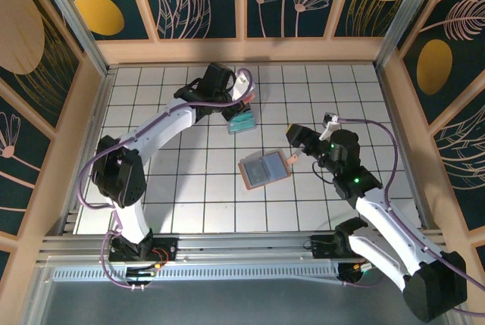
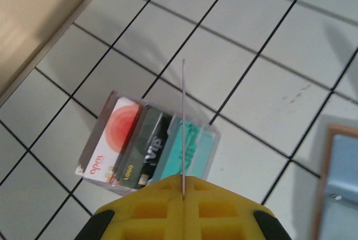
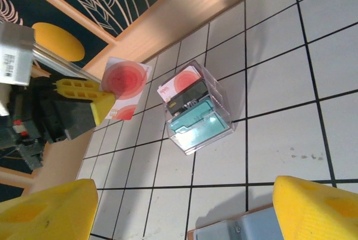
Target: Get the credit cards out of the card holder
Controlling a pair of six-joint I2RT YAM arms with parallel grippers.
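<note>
Left gripper (image 3: 106, 104) is pinching a red-and-white card (image 3: 126, 79) at 12 o'clock of the clear box (image 1: 242, 122), right gripper (image 1: 294, 148) gaping open at 2 o'clock of the card holder (image 1: 264, 167).

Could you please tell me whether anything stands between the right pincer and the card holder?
Nothing visible does; the open right pincer is well short of the opened card holder.
</note>
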